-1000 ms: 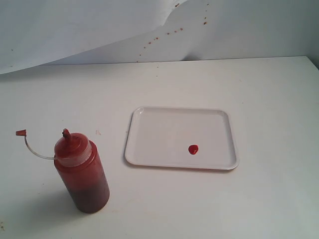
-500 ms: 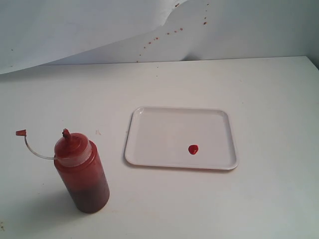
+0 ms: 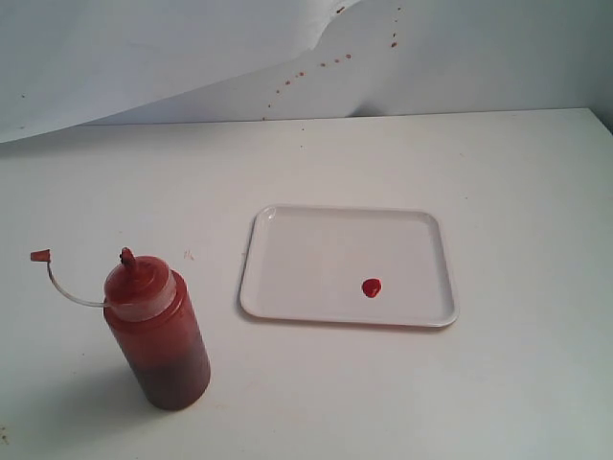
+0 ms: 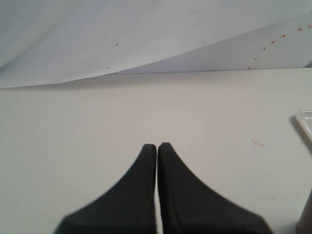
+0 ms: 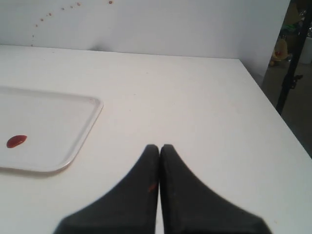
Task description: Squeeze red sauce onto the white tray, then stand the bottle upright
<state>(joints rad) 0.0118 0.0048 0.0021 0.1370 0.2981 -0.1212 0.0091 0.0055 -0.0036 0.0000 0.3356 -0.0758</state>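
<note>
Squeeze bottle stands upright on the table, front-left in ext. view, well apart from the white tray, which is to its right. Dark red fill shows thru the translucent wall, darkest near the base. Red cone nozzle is on top and uncapped. The small red cap hangs out to the left on a thin curved tether, off the nozzle. Nothing grips or touches the bottle.

Tray lies flat near table center, long side across the view. One small round blob of red sauce sits on it, twd the front edge, right of tray middle. Rest of tray surface looks bare white.

Behind the table is white backdrop paper, w/ a loose sheet drooping over it at left. A line of tiny red specks dots the paper.

Neither arm shows in ext. view. Left gripper: jaws pressed together, holding nothing, over bare table. Right gripper: jaws together, empty, over bare table just beside the tray's edge. There's a small red smear on one finger.
</note>
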